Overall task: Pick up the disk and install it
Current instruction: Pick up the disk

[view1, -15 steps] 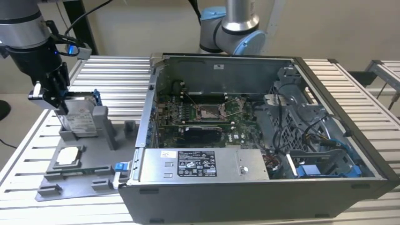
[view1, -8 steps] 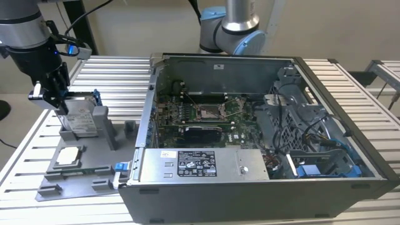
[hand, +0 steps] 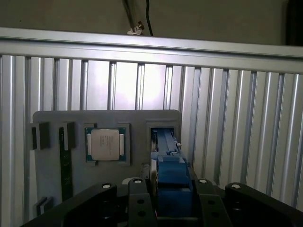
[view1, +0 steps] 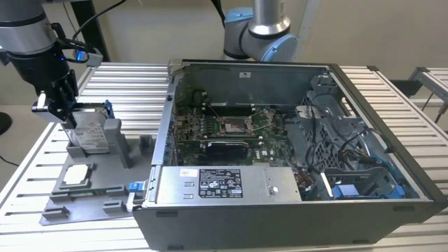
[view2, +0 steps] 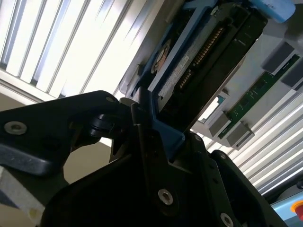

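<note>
A flat grey plastic tray (view1: 105,181) on the slatted aluminium desk (view1: 126,89) holds a square silver chip (view1: 77,174). At its 12 o'clock the blue-framed silver disk (view1: 92,135) stands on edge, slotted, with the black hand (view1: 64,116) closed tight on its top. An open dark computer case (view1: 280,220) sits at 3 o'clock.

Exterior view high, angled down over computer case (view1: 280,223), both wrist views close, sharing disk (view2: 203,47) (hand: 169,165)
</note>
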Motion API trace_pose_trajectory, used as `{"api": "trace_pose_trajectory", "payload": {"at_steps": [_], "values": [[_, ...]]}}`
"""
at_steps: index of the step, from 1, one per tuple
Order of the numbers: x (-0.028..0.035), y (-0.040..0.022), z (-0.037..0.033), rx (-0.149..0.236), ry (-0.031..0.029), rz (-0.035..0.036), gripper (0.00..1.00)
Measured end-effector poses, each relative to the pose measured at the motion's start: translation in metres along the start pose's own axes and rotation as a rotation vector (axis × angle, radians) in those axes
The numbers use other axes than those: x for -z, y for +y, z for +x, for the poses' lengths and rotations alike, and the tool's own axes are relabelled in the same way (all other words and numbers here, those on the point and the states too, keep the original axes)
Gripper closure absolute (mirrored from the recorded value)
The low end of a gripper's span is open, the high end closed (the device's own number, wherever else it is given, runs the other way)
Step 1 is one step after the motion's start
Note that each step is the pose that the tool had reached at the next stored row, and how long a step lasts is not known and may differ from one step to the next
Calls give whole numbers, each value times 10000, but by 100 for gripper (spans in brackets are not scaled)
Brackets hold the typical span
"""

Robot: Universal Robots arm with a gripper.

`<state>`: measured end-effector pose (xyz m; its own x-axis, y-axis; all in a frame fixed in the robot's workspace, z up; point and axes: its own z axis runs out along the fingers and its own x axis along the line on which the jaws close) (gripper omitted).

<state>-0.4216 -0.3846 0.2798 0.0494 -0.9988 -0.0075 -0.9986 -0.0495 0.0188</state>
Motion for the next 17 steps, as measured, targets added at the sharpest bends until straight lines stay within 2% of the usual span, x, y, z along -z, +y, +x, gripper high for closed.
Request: {"api": "trace_pose_trajectory", "payload": {"at_steps": [13,17], "values": [[3,0,0,0,0,1,100],[47,3,0,0,0,-2,100]]}}
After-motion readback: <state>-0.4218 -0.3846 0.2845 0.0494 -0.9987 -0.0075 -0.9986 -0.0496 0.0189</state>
